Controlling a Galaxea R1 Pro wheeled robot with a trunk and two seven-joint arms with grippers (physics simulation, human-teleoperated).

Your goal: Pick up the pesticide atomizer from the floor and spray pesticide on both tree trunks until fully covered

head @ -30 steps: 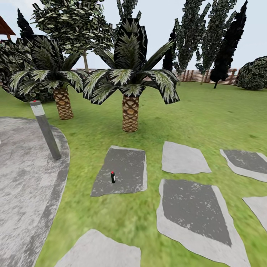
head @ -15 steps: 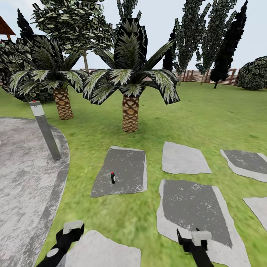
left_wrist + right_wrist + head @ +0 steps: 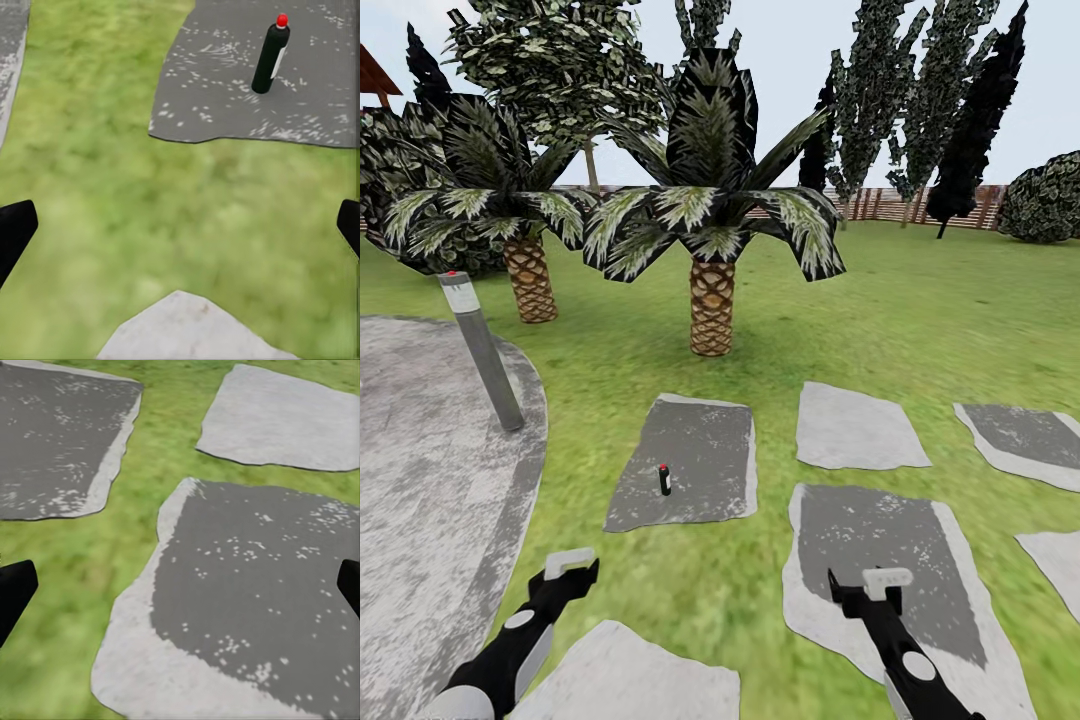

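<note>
The pesticide atomizer, a small black bottle with a red cap, stands upright on a dark grey stepping stone set in the green lawn. In the left wrist view the atomizer stands ahead of the fingers, across a strip of grass. My left gripper hangs open over the grass, short of the stone. My right gripper hangs open over another dark slab. Both wrist views show the fingertips spread wide with nothing between them. Both trees of the task are out of view.
Two scaly-trunked palms stand beyond the stones. A grey bollard with a red top leans at the edge of the paved patio. Several stepping stones lie to the right. Dark cypresses and a slat fence close the back.
Both arms have come up into the head view from its lower edge, and the grippers have moved forward over the ground. The atomizer has not moved.
</note>
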